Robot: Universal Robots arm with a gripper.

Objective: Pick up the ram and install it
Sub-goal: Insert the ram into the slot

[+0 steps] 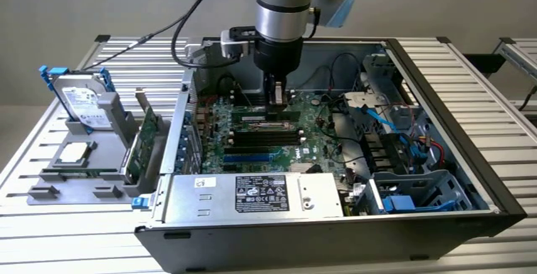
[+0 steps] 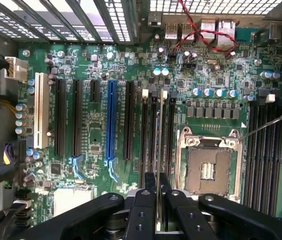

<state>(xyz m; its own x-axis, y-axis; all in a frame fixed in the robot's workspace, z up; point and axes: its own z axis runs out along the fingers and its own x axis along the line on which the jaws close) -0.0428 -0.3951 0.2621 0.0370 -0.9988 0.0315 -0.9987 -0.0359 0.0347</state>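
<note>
My gripper reaches down inside the open computer case, just above the motherboard. Its black fingers are shut on the ram, which appears edge-on in the wrist view as a thin upright stick. The stick hangs over the group of black memory slots beside the empty CPU socket, in line with the slots; whether it touches a slot cannot be told. In the exterior view the ram is a narrow green strip under the fingers.
A grey fixture at the exterior view's left carries a hard drive, a square silver CPU chip and a green expansion card. The power supply fills the left part of the case front. Cables and a drive cage crowd the case's right.
</note>
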